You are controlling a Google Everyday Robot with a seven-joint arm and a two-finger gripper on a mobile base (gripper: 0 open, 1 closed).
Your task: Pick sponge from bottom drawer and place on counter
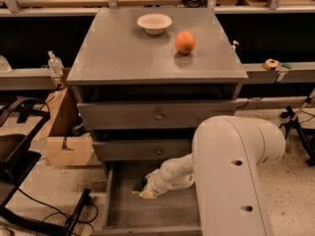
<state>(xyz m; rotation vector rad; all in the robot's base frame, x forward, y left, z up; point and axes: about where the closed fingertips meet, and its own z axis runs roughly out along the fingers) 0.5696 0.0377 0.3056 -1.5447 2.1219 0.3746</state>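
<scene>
My arm fills the lower right of the view, its white bulk reaching down and left in front of the cabinet. Behind it the counter is a broad grey top with plenty of bare surface on the near and left side. Under the two knobbed drawers, the bottom drawer is pulled out, and its grey floor is visible to the left of my wrist. On the counter a bowl sits near the back edge. An orange lies just to the right of it, and the two are apart. Down in the drawer, the gripper is low over the floor, near the drawer's back. The sponge is right at its tip, dark green with a pale edge showing below. I cannot tell how far the gripper is open, but it most likely has hold of the sponge. I judge that the grasp is done and the lift is under way, with the placing not yet done. The next move calls for a confirmed grip. I need to keep lifting straight up out of the drawer, pulling back enough to clear the fronts of the two drawers above. Finally the arm must rise to the counter's bare near part, away from the bowl and the orange.
</scene>
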